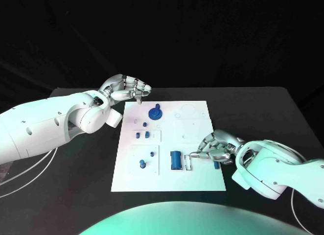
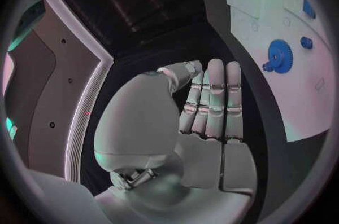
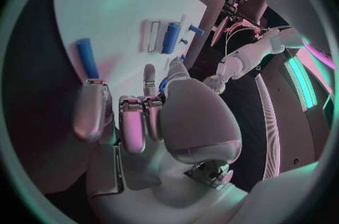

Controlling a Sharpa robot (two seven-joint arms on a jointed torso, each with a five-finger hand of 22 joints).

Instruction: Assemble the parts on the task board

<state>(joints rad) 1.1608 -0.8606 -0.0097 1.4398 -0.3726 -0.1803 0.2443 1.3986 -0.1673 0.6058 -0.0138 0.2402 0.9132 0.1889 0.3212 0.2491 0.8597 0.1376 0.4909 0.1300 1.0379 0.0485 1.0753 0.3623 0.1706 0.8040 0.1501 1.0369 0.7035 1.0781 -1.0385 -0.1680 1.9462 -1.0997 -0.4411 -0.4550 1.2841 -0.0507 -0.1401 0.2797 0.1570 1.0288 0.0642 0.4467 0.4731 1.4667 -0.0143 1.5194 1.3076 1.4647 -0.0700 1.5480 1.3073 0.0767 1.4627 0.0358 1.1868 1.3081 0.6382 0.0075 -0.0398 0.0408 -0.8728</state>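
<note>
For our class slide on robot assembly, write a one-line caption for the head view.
Left hand hovers at the task board's far edge near a blue gear; right hand works beside a blue cylinder.

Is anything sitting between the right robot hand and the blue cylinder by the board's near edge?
Yes. The right robot hand hovers over the task board just beside the blue cylinder, with only a white holder and bare board between them.

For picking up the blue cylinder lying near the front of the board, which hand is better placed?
Probably the right hand: it hovers beside the blue cylinder on the task board. The left hand is at the board's far corner, near the blue gear.
</note>
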